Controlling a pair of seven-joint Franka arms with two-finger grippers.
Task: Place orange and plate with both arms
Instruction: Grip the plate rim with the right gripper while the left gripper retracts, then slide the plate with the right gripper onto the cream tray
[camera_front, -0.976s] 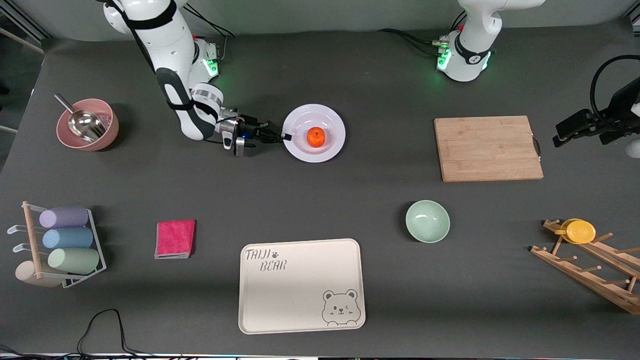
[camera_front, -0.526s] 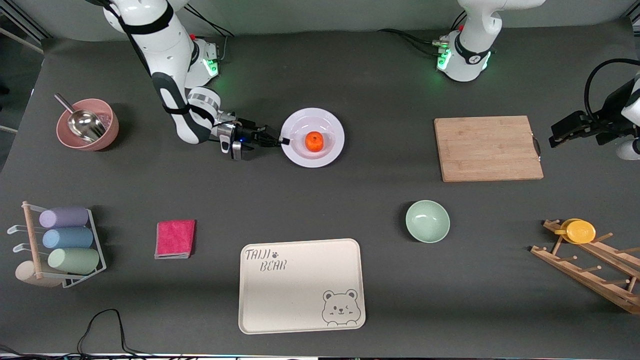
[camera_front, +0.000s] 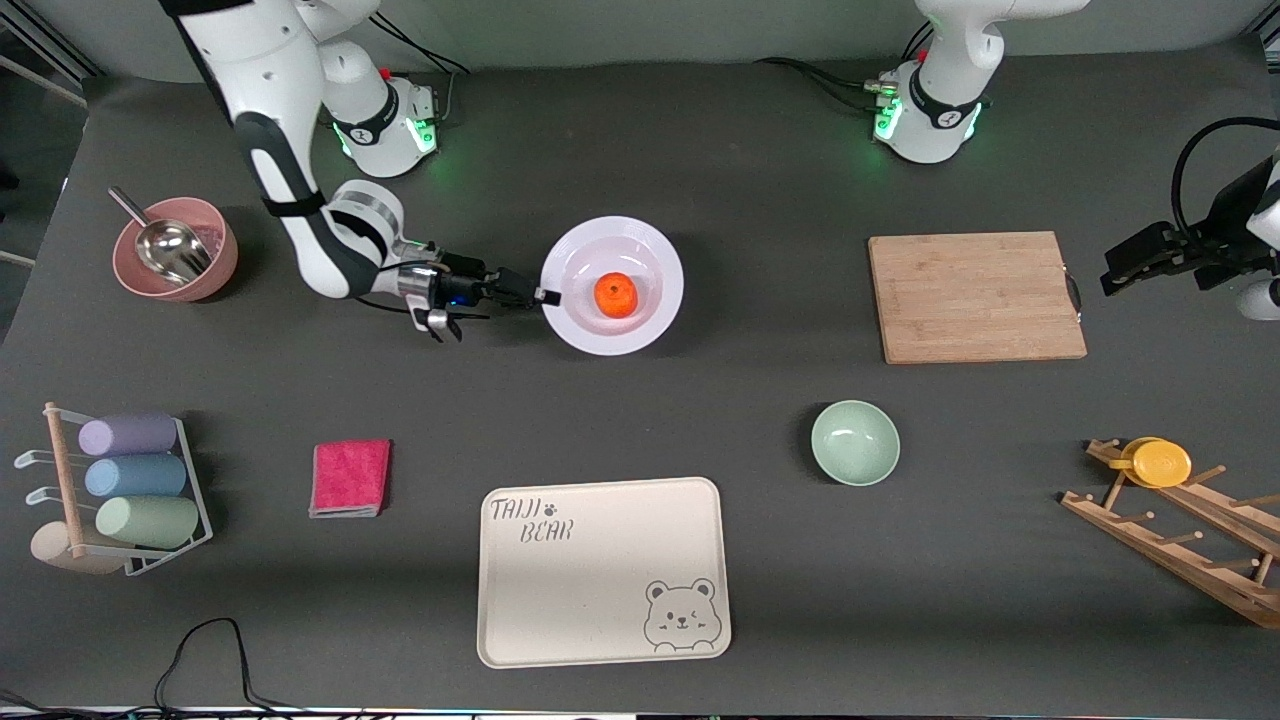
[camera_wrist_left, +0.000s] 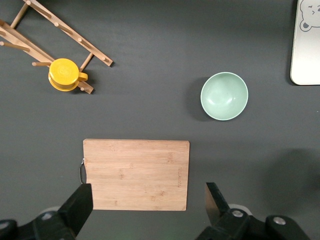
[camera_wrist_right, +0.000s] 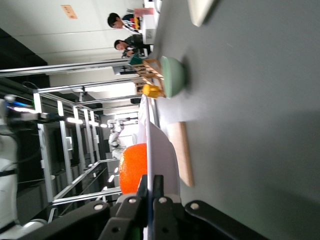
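A small, round, bright-orange orange with a dark dimple on top sits in the shallow centre of the plate. The plate is round, glossy and pale lavender-white, with a wide rim. A shadow on the dark grey worktop beneath the plate suggests it is lifted slightly, and the right wrist view shows it edge-on above the surface with the orange on it.

The right end effector is pinched tight on the plate's rim at the edge toward the right arm's end of the worktop; in the right wrist view its two fingers are pressed together on the thin white rim.

Taking the plate as landmark: a wooden cutting board lies well apart from it toward the left arm's end. A mint-green bowl is nearer the front camera than the plate, also toward the left arm's end. A cream tray printed with a bear is nearer the camera still, almost straight below the plate in the front view. A folded pink cloth lies nearer the camera toward the right arm's end.

The left end effector waits high over the cutting board's outer edge, its fingers spread wide and holding nothing.
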